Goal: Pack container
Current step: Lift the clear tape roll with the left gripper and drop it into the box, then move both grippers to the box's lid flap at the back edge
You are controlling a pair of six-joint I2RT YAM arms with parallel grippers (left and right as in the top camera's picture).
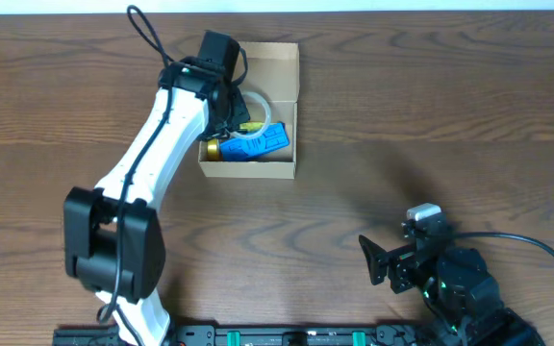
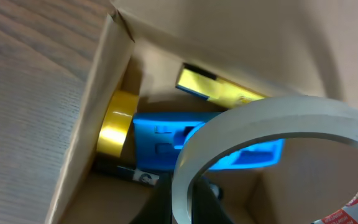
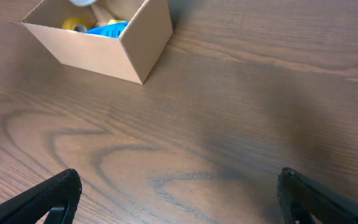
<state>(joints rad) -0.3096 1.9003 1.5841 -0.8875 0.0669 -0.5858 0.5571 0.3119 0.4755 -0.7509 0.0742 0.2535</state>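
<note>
From overhead, the open box (image 1: 275, 62) sits far-centre on the counter (image 1: 431, 125), the left arm (image 1: 166, 135) reaching into it. Left wrist: the left jaws grip a tape roll (image 2: 272, 112) above a blue item (image 2: 160, 140). Right wrist: the right jaws gape wide over the counter.

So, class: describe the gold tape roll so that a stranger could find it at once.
Find the open tan cardboard box on the wooden table. In its near-left corner, beside a bright blue object, the gold roll stands on edge against the wall. Only it is shiny metallic gold.
</note>
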